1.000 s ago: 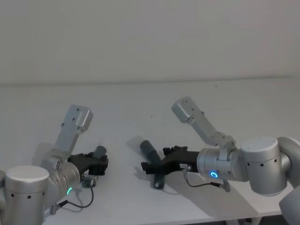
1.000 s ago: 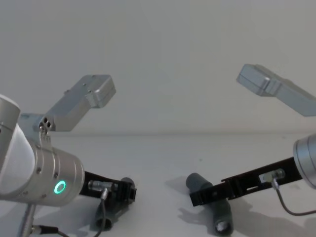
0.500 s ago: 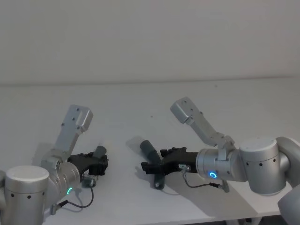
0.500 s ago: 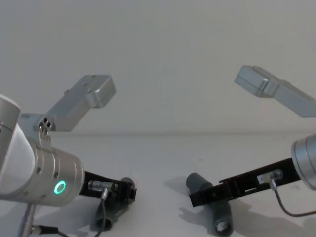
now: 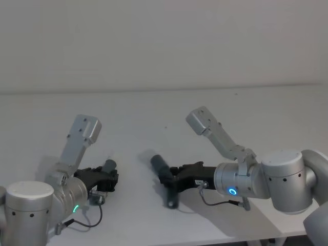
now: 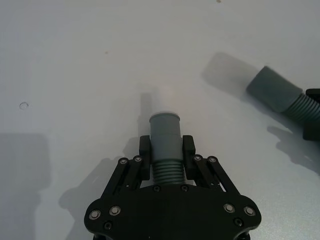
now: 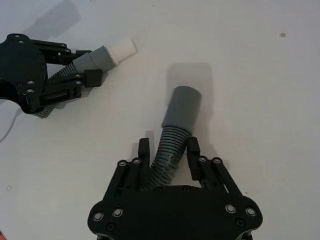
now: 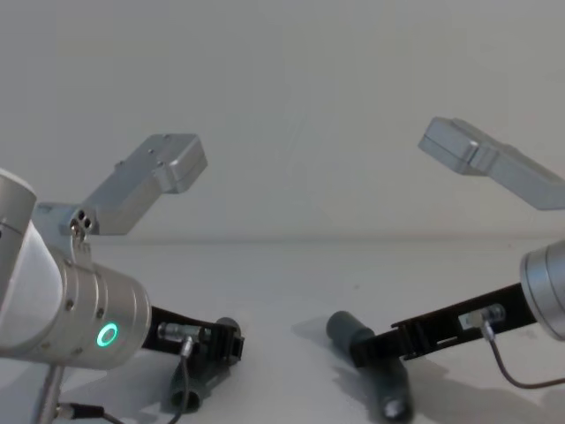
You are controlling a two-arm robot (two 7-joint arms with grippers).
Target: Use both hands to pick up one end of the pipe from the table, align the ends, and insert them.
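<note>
Currently, in the head view, the left gripper [image 5: 108,178] sits low at the near left of the table [image 5: 154,113] with the spigot hose piece [image 5: 108,165] between its fingers. The right gripper [image 5: 169,178] reaches from the right onto the hollow-cuff hose piece [image 5: 159,164], which lies near the middle. In the left wrist view the fingers press on both sides of the smooth cuff, where the ribs begin, so this gripper is closed on its piece; whether the piece is off the surface cannot be told. In the right wrist view the jaws stand around the ribbed bend of the other piece, one finger almost touching and a thin gap at the other, so they seem not yet clamped. The white spigot tip [image 7: 122,48] is well apart from the hollow cuff [image 7: 182,102] and not in line with it. In the chest view both pieces sit low, their lower ends near the table. The step in hand is probably the grasp on the right side; next it must close, then both arms should lift and turn the ends to face each other. Bare table lies between the ends and beyond them, while the front edge runs close under the arms, so moving forward and inward looks safer.
</note>
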